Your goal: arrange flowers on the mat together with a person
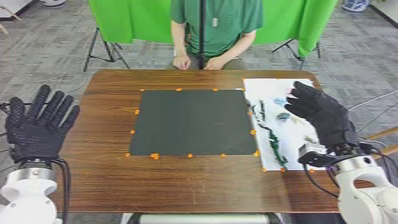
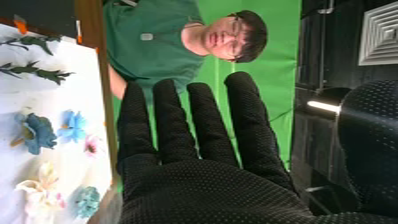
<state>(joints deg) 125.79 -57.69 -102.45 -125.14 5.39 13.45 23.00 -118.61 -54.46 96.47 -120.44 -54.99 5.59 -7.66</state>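
Observation:
In the head view the right hand (image 1: 322, 111) is over the right part of the white sheet (image 1: 275, 90), fingers straight, holding nothing; it hides part of the flowers. The left hand (image 1: 37, 120) is open at the table's left edge. The dark mat (image 1: 191, 122) lies bare mid-table. On the sheet are a green stem (image 1: 274, 142) and a blue flower (image 1: 283, 116). In the right wrist view the right hand (image 2: 204, 185) has straight fingers; the sheet bears green sprigs (image 2: 34, 72), a dark blue flower (image 2: 37, 133), a light blue flower (image 2: 71, 126), a cream flower (image 2: 40, 187) and a teal flower (image 2: 87, 201).
Orange tape marks (image 1: 155, 156) dot the edges of the mat and sheet on the brown table (image 1: 102, 180). A person in green sits across the table. Green cloth (image 1: 133, 20) hangs behind, with tripod legs beside it.

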